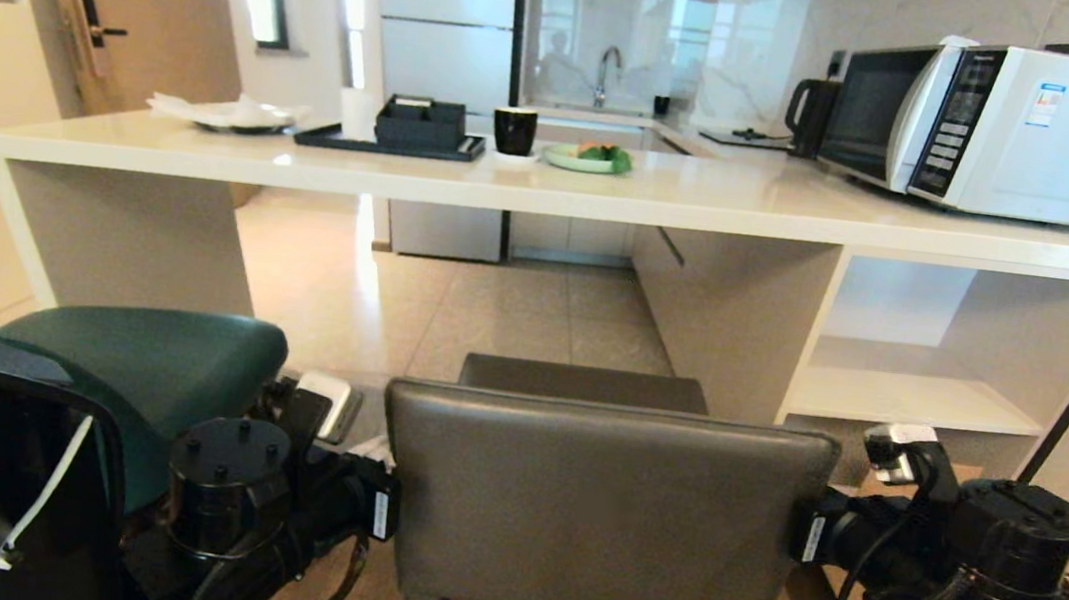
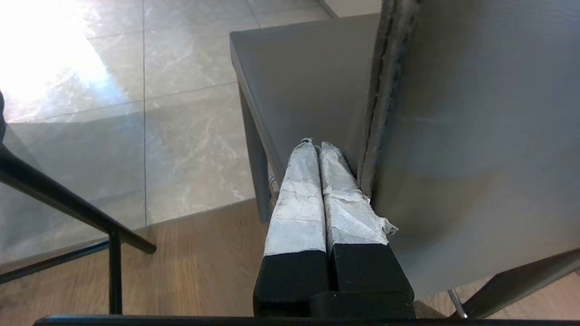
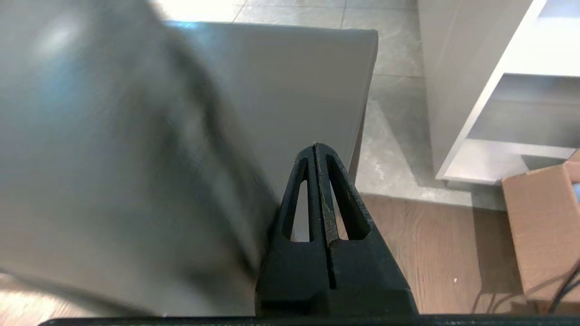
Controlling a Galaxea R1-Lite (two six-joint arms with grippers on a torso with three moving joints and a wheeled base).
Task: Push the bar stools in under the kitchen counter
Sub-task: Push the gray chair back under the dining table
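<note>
Far left in the head view there's the teal stool (image 1: 149,367), rounded seat and back, parked in front of the kitchen counter (image 1: 547,186) near its slab side leg (image 1: 124,238), not tucked under. A black bit of the robot sits in front of it at the bottom left corner.

Next over is the left gripper (image 2: 317,147), at the left edge of the grey stool's backrest. In the left wrist view its two white-wrapped fingers (image 2: 297,194) are pressed flat together, nothing between them, lying right along the stitched side edge of the backrest, touching or just about.

Dead center is the grey stool (image 1: 601,509), boxy leather, backrest facing the camera and seat pointing at the gap under the counter. It stands where the wood floor meets the tile, with most of it on this side of the counter edge, so it isn't pushed in.

Then the right gripper (image 3: 316,149) on the other side of that backrest, black fingers closed tight on nothing, right beside the backrest's edge.

Up top on the counter: a black tray (image 1: 391,143) with a box, a black cup (image 1: 514,130), a plate with greens (image 1: 586,157), and a microwave (image 1: 997,126) on the far right. A cardboard box (image 3: 543,226) sits on the floor by the open shelves.
</note>
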